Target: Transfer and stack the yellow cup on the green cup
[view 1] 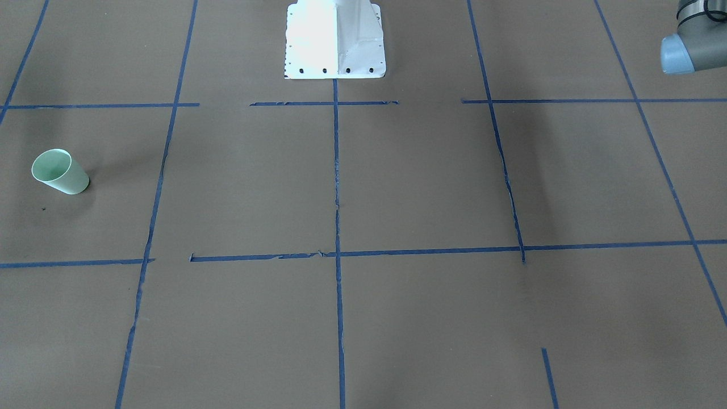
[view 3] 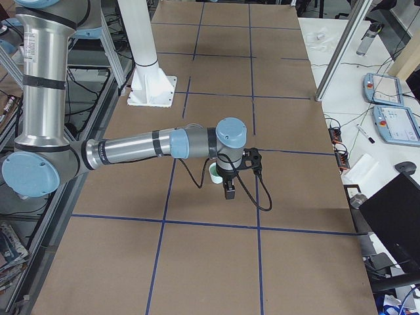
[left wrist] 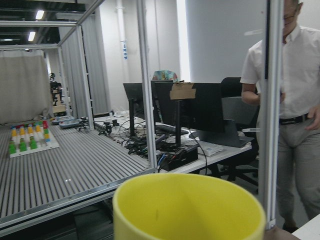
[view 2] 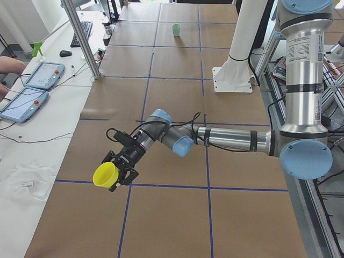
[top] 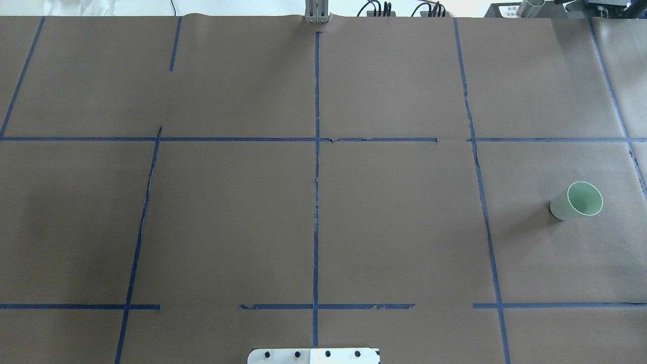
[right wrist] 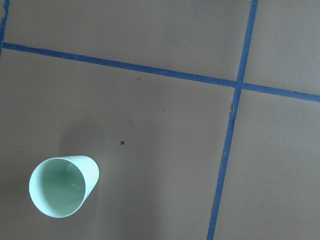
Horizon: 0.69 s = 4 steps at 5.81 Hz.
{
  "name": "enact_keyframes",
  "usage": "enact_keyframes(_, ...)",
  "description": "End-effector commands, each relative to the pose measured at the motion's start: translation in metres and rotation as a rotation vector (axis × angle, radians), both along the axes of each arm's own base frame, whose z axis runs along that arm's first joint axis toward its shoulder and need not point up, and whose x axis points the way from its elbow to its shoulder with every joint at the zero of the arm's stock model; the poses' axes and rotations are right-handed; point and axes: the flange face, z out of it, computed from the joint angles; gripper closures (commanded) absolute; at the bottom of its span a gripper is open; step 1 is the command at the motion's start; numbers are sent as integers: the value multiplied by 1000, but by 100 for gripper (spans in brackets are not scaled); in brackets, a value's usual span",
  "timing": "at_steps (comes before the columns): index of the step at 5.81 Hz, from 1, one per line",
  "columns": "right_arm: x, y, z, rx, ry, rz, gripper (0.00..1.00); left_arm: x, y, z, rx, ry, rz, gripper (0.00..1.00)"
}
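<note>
Yellow cup (view 2: pixel 105 175) is off the surface (top: pixel 394 227), at the tip of the left gripper (view 2: pixel 114 171). It is well apart from the green cup (top: pixel 576 201), at the opposite end of the surface from it. It is nearly upright, with its mouth up. The gripper's fingers (view 2: pixel 127 176) are clamped on it.

The green cup stands upright and empty, mouth up. The right gripper (view 3: pixel 228 189) hangs above the green cup, and its fingers stand open.

We judge the transfer step to be in hand, with stacking not yet begun. The next move calls for bringing the yellow cup across to the green cup, perhaps by passing it to the right arm. It must then be kept base-down, centred over the green cup's mouth and lowered in before the fingers let go.
</note>
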Motion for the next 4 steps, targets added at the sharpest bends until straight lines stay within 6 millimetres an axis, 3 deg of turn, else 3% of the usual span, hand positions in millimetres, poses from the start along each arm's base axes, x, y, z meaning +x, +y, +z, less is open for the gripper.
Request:
enact_keyframes(1, -1, -2, -2, 4, -1, -2, 0, 8, -47, -101, 232, 109, 276, 49)
enact_keyframes(2, -2, -5, -6, 12, -2, -2, 0, 21, -74, -168, 343, 141, 330, 51)
enact_keyframes(3, -3, -10, -13, 22, -14, -4, 0, 42, -89, -208, 396, 204, 437, 63)
enact_keyframes(4, -9, -19, -26, 40, -62, -14, 0, 61, -103, -247, 447, 141, 540, 69)
